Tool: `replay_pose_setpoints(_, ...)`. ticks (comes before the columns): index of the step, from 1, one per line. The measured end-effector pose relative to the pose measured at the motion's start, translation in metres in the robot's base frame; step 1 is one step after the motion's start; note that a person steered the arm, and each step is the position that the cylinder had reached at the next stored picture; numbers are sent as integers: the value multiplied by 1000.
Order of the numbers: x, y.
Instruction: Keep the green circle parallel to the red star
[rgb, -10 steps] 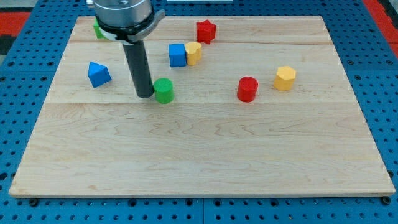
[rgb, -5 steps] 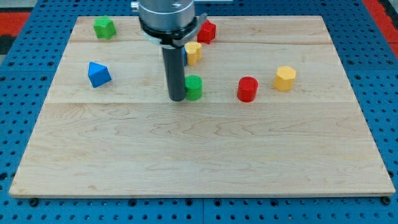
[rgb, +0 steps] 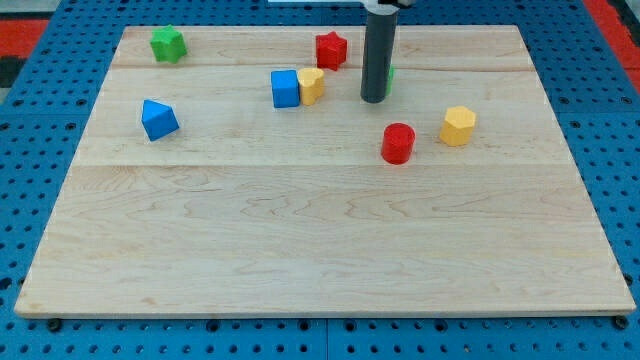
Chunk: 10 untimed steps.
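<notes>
Now, nearest on the desk (rgb: 300, 250), the red cylinder (rgb: 398, 143) is sitting untouched. Beyond it my tip (rgb: 373, 100) is pressing the green circle (rgb: 387, 74), which is peeking out at the rod's 2 o'clock after travelling rightward and farther away. Its row is nearing the red star (rgb: 331, 49), lying at its 10 o'clock. No claw exists here.

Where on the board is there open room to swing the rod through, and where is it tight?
Open: the whole stretch from the red cylinder and blue block to the view's bottom edge. Tight: the top band, where my tip sits amid the red star, blue cube, yellow block and a mostly hidden green block.
</notes>
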<state>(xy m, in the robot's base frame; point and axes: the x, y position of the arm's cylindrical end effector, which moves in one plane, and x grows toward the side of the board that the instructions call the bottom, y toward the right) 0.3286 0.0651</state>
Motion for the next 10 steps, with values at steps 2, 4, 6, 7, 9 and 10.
replay_pose_setpoints(2, -40, -1)
replay_pose_setpoints(4, -53, -18)
replay_pose_setpoints(6, -71, 9)
replay_pose_setpoints(7, -71, 33)
replay_pose_setpoints(9, -71, 76)
replay_pose_setpoints(10, -71, 81)
